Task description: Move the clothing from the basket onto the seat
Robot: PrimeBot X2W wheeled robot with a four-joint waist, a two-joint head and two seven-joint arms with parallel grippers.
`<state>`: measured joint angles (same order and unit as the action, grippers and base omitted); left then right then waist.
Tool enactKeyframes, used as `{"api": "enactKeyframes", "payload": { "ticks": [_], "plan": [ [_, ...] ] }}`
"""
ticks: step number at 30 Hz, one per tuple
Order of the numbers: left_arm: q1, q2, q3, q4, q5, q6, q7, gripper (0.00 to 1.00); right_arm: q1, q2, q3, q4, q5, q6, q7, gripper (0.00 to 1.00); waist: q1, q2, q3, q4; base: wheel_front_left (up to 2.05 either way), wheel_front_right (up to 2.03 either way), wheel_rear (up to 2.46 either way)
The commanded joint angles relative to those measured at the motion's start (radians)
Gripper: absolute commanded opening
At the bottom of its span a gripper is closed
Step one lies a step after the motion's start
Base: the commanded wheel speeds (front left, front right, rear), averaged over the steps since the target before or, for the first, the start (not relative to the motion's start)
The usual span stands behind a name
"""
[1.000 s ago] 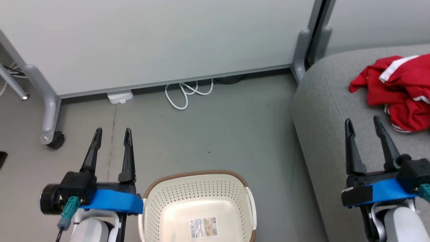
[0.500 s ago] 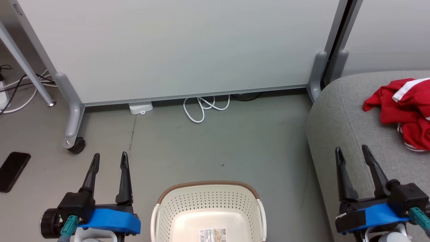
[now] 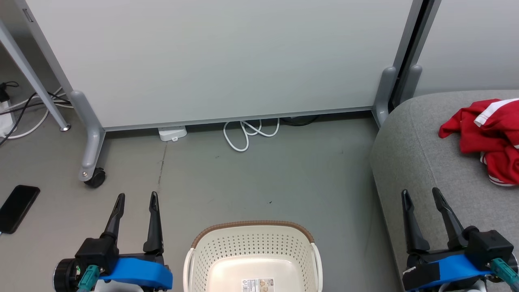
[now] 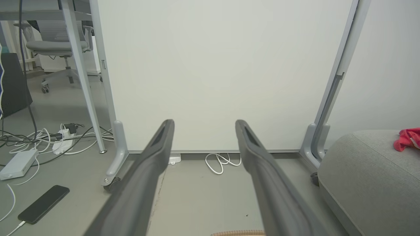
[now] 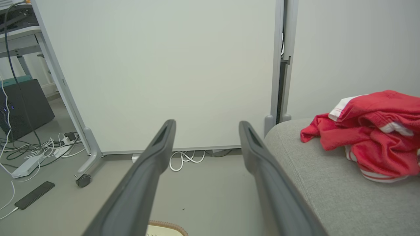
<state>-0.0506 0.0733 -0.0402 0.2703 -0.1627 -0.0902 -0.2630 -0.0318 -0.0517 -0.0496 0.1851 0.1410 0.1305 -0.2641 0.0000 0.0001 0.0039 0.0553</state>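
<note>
Noted left gripper [image 3: 136, 196] and right gripper [image 3: 419, 191] spread wide, empty; red garments [image 3: 486, 134] heaped on sofa [image 3: 421, 162], right edge. Check laundry basket [image 3: 251, 224] for leftovers in hidden near half before finishing.

Bright even indoor light, soft faint shadows, sharp focus, wrist views bowed at edges.

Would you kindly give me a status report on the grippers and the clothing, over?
Left gripper and right gripper both open, holding nothing. Clothing heaped on the seat; basket base bare but for a label. Phone on floor, far left.
</note>
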Motion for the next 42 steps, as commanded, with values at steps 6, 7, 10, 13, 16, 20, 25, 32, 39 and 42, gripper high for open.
{"api": "enactKeyframes", "payload": {
  "ticks": [6,7,10,13,16,20,25,32,39,42],
  "plan": [
    [-0.002,-0.007,0.014,0.009,0.026,-0.007,-0.003,1.0,0.007,0.002,0.002,0.007,0.001,0.001,0.0,1.0,0.0,-0.0001,0.0,-0.001,0.0,0.0,0.0],
    [0.001,-0.007,0.01,0.011,0.022,-0.005,0.0,0.0,0.0,0.0,0.002,0.008,0.001,0.0,0.0,0.0,0.0001,-0.0001,0.0,0.0,0.0,0.0,0.0],
    [0.02,-0.013,0.008,0.039,0.019,-0.005,0.007,0.0,0.006,0.001,0.002,0.036,0.004,0.0,0.002,0.0,0.0001,-0.0001,0.0,0.0,0.0,0.0,0.0],
    [0.02,-0.015,0.018,0.052,-0.02,-0.006,0.023,0.0,0.002,0.002,-0.003,0.05,0.046,0.0,0.015,0.0,0.0001,-0.0001,0.0,-0.001,0.0,0.0,0.0],
    [0.014,-0.015,0.026,0.051,-0.082,-0.007,0.041,0.0,-0.002,0.001,-0.007,0.051,0.107,0.0,0.032,0.0,0.0001,-0.0001,0.0,-0.003,0.0,0.0,0.0],
    [0.011,-0.016,0.032,0.044,-0.161,-0.009,0.059,0.0,-0.005,0.001,-0.009,0.049,0.186,0.0,0.051,0.0,0.0001,-0.0001,0.0,-0.004,0.0,0.0,0.0],
    [0.008,-0.016,0.038,0.036,-0.254,-0.011,0.079,0.0,-0.01,0.001,-0.012,0.048,0.279,0.0,0.073,0.0,0.0001,-0.0001,0.0,-0.007,0.0,0.0,0.0],
    [0.001,-0.017,0.049,0.027,-0.375,-0.015,0.108,0.0,-0.017,0.001,-0.017,0.048,0.399,0.0,0.103,0.0,0.0001,-0.0001,0.0,-0.01,0.0,0.0,0.0],
    [-0.006,-0.017,0.059,0.021,-0.487,-0.017,0.135,0.0,-0.024,0.001,-0.022,0.048,0.51,0.0,0.132,0.0,0.0001,-0.0001,0.0,-0.013,0.0,0.0,0.0],
    [-0.009,-0.018,0.064,0.018,-0.532,-0.019,0.147,0.0,-0.028,0.001,-0.024,0.048,0.555,0.0,0.143,0.0,0.0001,-0.0001,0.0,-0.014,0.0,0.0,0.0]
  ]
}}
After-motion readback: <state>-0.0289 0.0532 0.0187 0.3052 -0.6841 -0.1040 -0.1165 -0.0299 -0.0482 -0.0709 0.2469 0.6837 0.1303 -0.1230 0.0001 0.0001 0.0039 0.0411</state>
